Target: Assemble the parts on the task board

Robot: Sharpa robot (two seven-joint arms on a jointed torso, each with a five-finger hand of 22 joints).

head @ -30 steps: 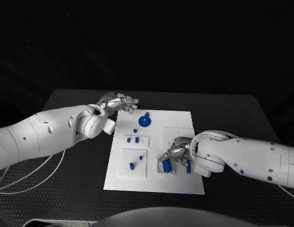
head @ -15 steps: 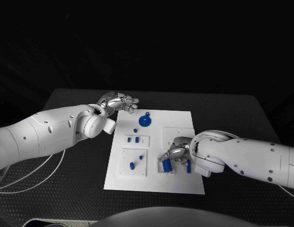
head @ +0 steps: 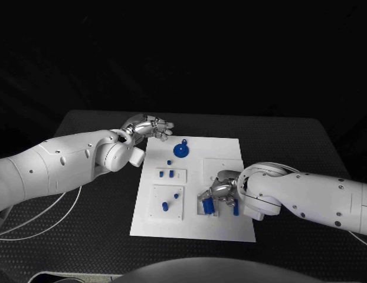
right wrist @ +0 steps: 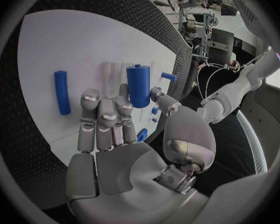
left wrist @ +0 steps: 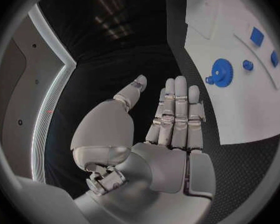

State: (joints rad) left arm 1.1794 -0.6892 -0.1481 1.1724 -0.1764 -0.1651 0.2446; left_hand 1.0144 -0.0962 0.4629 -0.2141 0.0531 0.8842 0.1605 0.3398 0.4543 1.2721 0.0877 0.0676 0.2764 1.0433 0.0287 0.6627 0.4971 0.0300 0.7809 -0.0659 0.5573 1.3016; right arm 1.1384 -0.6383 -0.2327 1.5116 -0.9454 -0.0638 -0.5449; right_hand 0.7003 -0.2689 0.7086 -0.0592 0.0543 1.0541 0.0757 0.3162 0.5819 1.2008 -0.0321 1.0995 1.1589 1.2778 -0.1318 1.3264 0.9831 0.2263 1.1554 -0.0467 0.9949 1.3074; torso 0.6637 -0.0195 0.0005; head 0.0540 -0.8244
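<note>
Right hand (head: 222, 193) pinches a blue cylinder (right wrist: 138, 85) over the task board (head: 226, 230). Left hand (head: 148, 127) is flat-fingered and holds nothing; a blue gear (left wrist: 221, 79) lies beside it.

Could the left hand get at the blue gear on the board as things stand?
Probably yes. The left hand is open at the board's far corner, the blue gear lies close beside it, and nothing stands between them.

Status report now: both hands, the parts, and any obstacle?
Left hand open, off the task board's far corner. Right hand pinching blue cylinder on its side at board. Blue gear untouched. No obstacle seen.
</note>
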